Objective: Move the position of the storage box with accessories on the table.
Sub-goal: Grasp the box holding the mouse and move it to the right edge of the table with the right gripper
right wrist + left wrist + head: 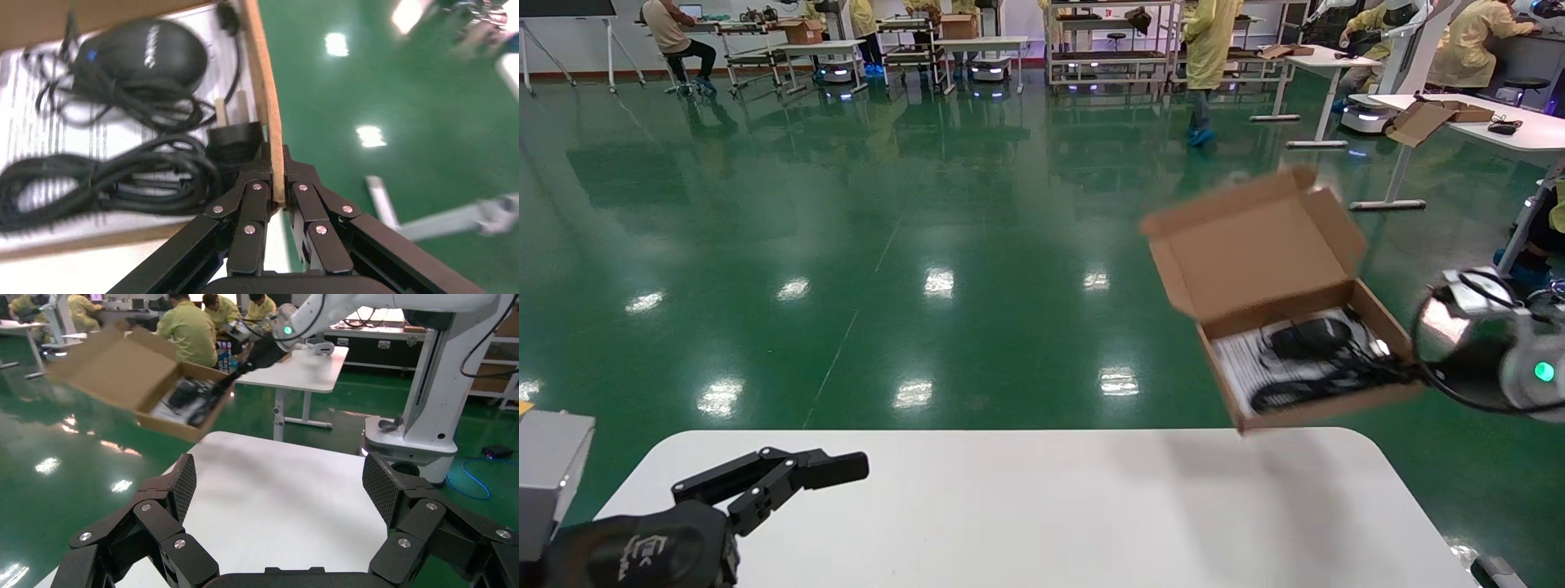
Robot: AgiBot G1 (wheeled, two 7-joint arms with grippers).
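The brown cardboard storage box [1258, 269] hangs in the air beyond the far right corner of the white table [1042, 506], lid open. Inside lie a black mouse [1312, 336], a black cable coil [1287, 394] and a white sheet [1242, 363]. My right gripper [1410, 371] is shut on the box's right side wall [269, 116]; in the right wrist view the mouse [147, 58], coil [104, 184] and sheet [27, 131] show beside the fingers [254, 202]. My left gripper [813, 474] is open and empty over the table's near left; the left wrist view shows the box [122, 373] far off.
The grey housing at the left edge is part of my left arm. Green floor lies beyond the table, with white desks [1483, 122], shelving and people in yellow coats at the back. Another robot's base [422, 441] stands beyond the table's right end.
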